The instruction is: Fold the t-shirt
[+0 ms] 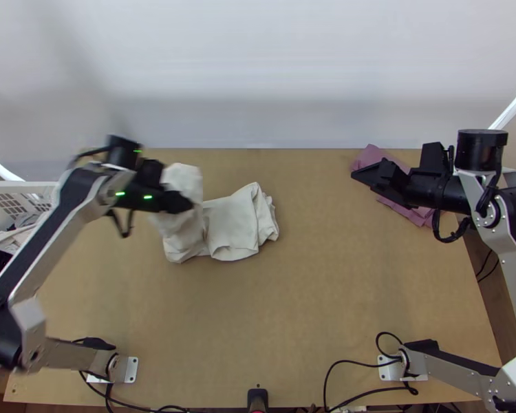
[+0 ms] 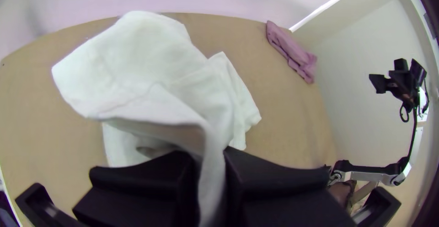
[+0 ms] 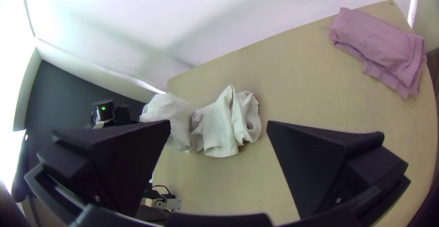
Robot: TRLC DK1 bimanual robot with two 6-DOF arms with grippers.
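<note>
1. Just beside and below the left claw (image 2: 210,157), toward the table's middle, lies most of the pale t-shirt (image 1: 234,227); a raised part of it stands up at the claw itself.
2. From that claw the cloth's long axis runs sideways across the table (image 1: 327,296), toward the right claw's side, loosely gathered, with uneven folds at the end farthest from the left claw.
3. Pressed in on the cloth, the left claw pinches a narrow strip of it, with a broad flap billowing beyond the grip. Which part of the garment this is, I cannot tell.
4. Well apart from the t-shirt, the right claw (image 3: 218,124) is spread wide and holds nothing. The left arm is clearly the nearer one.
5. Close to the right claw, on the side away from the t-shirt, a folded purple cloth (image 3: 379,48) rests on the table.
6. Folding looks partly done at best. The next move probably calls for laying the raised flap flat over the rest, toward the table's middle; letting go too soon could leave it crumpled.
</note>
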